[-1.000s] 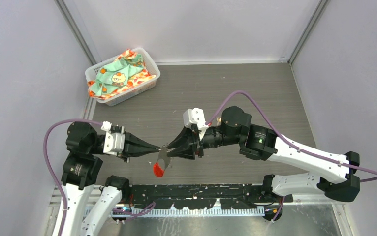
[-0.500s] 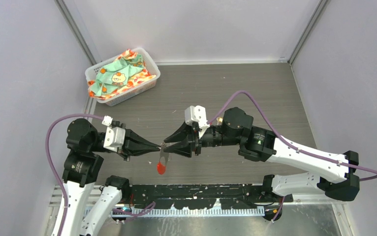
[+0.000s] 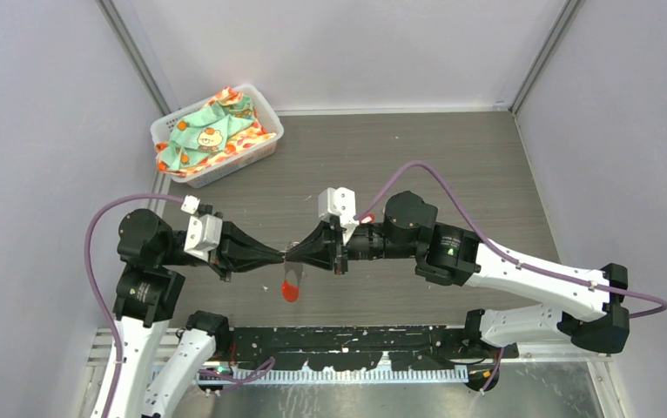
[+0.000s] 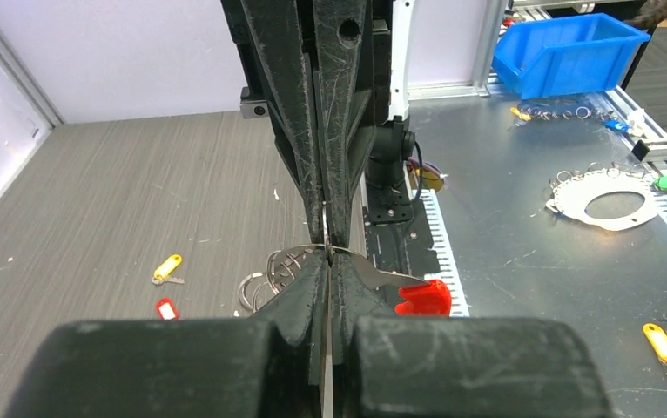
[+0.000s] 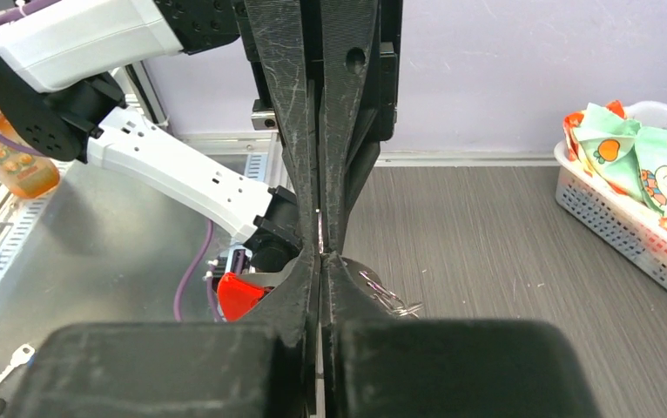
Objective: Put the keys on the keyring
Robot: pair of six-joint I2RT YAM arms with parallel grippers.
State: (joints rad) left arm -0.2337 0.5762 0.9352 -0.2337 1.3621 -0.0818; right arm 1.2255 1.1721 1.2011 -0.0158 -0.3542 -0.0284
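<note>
Closest to me, a black rail [image 3: 356,340] runs along the front edge of the table [image 3: 452,165] and carries both arm bases. Just past it a keyring with a red tab [image 3: 290,290] hangs in the air. Its red tab is lowest, and its silver plate slopes up to the spot where the two grippers meet.

The left gripper [image 3: 279,255] reaches in from the left and the right gripper [image 3: 297,254] from the right. They are nose to nose, with their tips touching or all but touching. Both are clenched tight, and I see no gap between the fingers of either.

The keyring [image 4: 324,225] sits edge-on right at that meeting point, held clear of the table. A thin sliver of silver wire shows in the slit of each pair of fingers, so each gripper appears to be pinching the ring from its own side. The keyring's plate leaves from the same point.

Small silver rings hang from the held keyring. On the wood-grain top, a little beyond the grippers, on the side away from the rail, a yellow-tagged key [image 4: 167,268] and a red-tagged key [image 4: 166,309] lie flat. They are near each other but not touching.

Farthest off, in the back left corner, a white basket [image 3: 225,174] stands at an angle against the wall. It is heaped with a green and orange patterned cloth [image 3: 212,131].
</note>
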